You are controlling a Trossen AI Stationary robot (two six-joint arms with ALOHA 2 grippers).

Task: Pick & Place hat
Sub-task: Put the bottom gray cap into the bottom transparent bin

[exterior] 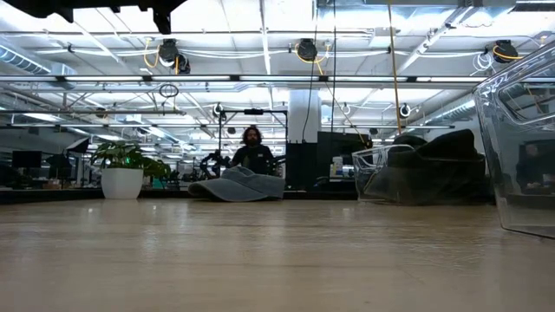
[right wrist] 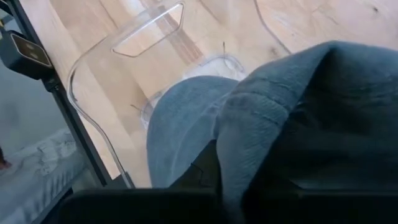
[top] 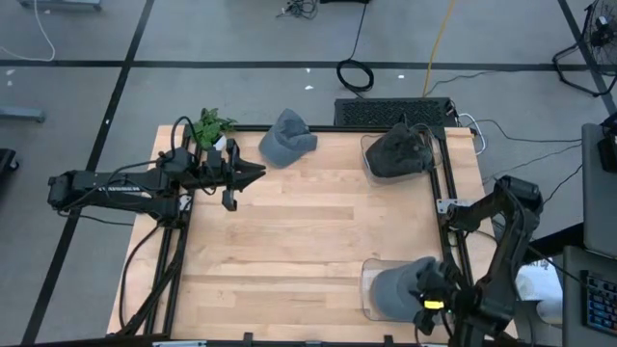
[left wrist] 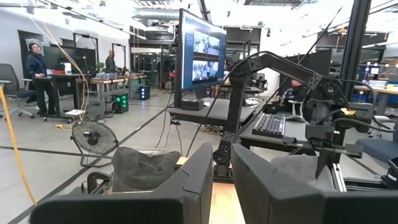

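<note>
The right gripper (top: 431, 292) is inside the near clear bin (top: 367, 272), jaws clenched on a grey hat (right wrist: 205, 118) lying there. A second grey hat (top: 286, 137) lies outside that bin, well apart across the table (top: 308, 241). The left gripper (top: 253, 173) hovers beside it, jaws nearly closed, holding nothing.

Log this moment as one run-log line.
left gripper: beside loose grey hat, far edge | right gripper: at clear bin with grey hat | black hat: binned
</note>
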